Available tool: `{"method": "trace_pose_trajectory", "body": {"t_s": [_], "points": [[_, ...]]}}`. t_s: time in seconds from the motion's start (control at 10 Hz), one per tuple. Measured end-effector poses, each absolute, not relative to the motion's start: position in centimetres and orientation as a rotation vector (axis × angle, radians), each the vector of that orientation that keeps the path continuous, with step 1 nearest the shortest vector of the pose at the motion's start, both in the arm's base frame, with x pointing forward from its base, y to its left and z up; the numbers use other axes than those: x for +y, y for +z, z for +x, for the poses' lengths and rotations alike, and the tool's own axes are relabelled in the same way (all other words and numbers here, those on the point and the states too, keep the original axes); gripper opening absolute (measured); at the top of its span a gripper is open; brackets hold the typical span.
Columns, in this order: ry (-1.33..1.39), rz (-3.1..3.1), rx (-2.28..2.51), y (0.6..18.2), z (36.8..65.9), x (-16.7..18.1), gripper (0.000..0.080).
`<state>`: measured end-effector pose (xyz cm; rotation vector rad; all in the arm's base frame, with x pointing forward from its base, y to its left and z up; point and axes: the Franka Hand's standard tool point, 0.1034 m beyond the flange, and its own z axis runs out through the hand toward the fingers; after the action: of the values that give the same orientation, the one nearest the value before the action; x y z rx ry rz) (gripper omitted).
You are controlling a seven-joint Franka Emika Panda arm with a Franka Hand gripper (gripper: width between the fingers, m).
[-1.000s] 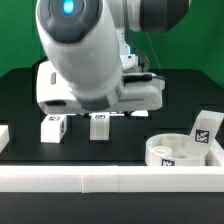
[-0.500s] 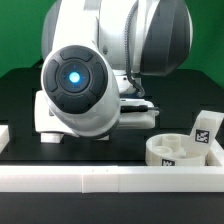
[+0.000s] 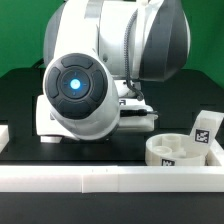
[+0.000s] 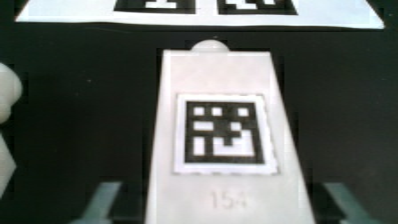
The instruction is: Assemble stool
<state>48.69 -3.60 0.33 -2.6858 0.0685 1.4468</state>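
In the exterior view, the arm (image 3: 90, 85) fills the middle of the picture, a round joint with a blue light facing you. It hides the gripper and whatever lies beneath it. Towards the exterior view's right, the round white seat (image 3: 165, 152) lies flat on the black table (image 3: 20, 100), just behind the long white rail (image 3: 60, 180). A tagged leg (image 3: 205, 130) stands at the seat's far edge, tilted.

Only the wrist view shows you the work under the arm. Another leg (image 4: 222, 110) lies lengthwise on the table, a blocky white bar with a black-and-white square tag on its upper face and a small rounded peg at the far end. That peg points towards the marker board (image 4: 196, 8), with a strip of bare table between them.

The gripper (image 4: 222, 203) straddles the near end of this leg. Its fingers (image 4: 111, 200) stand apart on either side, and a dark gap seems to separate each from the leg, though the picture is blurred. A pale rounded shape (image 4: 7, 95) at the frame's edge is too indistinct to name.
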Motion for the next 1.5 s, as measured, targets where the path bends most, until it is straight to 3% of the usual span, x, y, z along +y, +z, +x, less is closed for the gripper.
{"method": "trace_pose_trajectory", "body": {"t_s": [0.3,0.6,0.9,1.1,1.3,1.4,1.5], "points": [[1.456,-2.669,0.060,1.4,49.1,-3.3,0.0335],[1.534,-2.632,0.070,5.6,50.9,-0.4,0.0335],[1.540,-2.624,0.032,7.9,53.6,2.3,0.0337],[1.505,-2.644,0.033,7.8,53.5,2.2,0.0337],[1.323,-2.743,0.037,7.1,55.8,2.3,0.0337],[1.077,-2.856,0.042,7.2,58.2,2.7,0.0337],[1.017,-2.877,0.048,8.9,57.2,3.2,0.0337]]}}
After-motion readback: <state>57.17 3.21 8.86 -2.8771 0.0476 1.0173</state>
